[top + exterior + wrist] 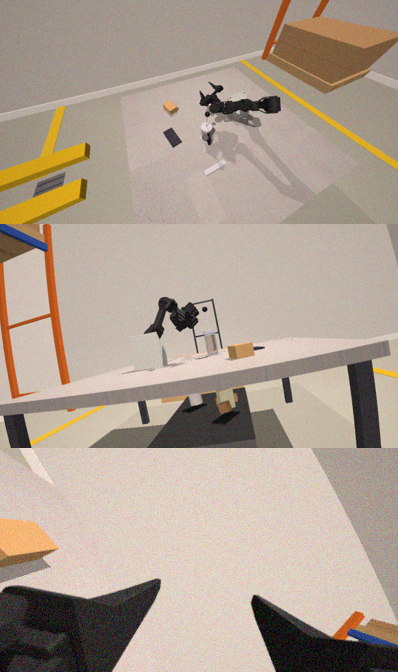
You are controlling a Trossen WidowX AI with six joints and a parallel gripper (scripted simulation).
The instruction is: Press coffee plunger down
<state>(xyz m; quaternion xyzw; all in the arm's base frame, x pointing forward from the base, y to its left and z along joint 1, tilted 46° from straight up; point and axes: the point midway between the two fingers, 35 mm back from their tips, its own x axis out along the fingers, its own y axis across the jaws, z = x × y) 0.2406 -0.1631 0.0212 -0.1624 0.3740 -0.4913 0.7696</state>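
Note:
The coffee press [205, 133] [211, 344] stands upright on the table, its dark handle at the side. Its plunger is raised: the black knob [207, 114] [204, 309] sits atop a thin rod well above the lid. My gripper [205, 87] [206, 591] is open and empty, its fingers wide apart. In the top view it appears above the knob in the picture, fingers pointing up and left, away from the press. In the exterior view the gripper end is left of the knob, with no visible contact. The press is not in the wrist view.
An orange-brown block [170, 107] [241, 350] [25, 540] lies on the table [203, 382]. A dark flat slab [172, 137] [259, 348] lies near the press, and a white bar [214, 168] lies on its other side. A pale box-like shape [148, 351] stands below the arm.

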